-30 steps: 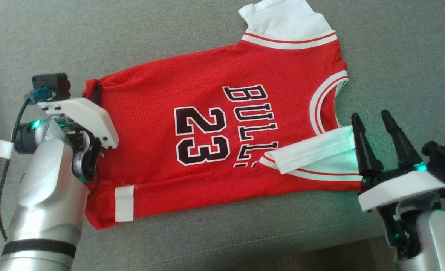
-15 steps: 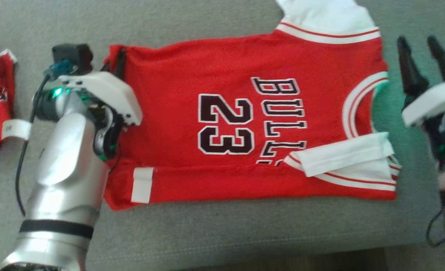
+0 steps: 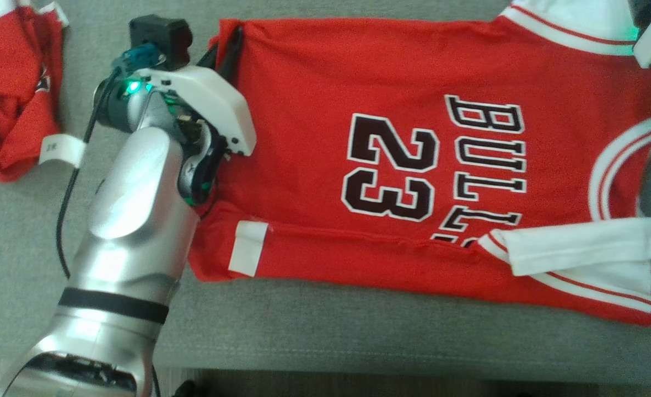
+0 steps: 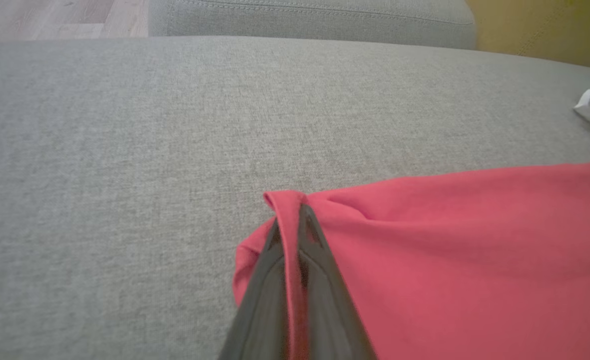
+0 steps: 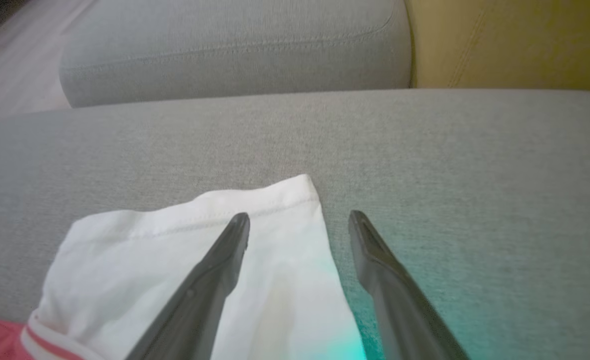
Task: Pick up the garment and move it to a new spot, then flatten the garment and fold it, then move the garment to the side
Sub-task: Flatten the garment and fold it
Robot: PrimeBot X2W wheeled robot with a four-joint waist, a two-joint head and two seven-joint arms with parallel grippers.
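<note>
Red Bulls jersey (image 3: 413, 165) lay flat on grey sofa cushion (image 3: 358, 342), number up, long axis left–right in head view: hem at robot's left, collar at right. Near long edge turned in, near white sleeve (image 3: 573, 245) atop it. Left gripper (image 4: 290, 220) clamped on far hem corner, cloth between fingers. Right gripper (image 5: 299, 220) spread wide, empty, over far white sleeve (image 5: 200, 240); contact unclear. Judged: each arm nearest own end; far edge next to fold toward robot. Second red garment (image 3: 11, 94) bunched at far left.
</note>
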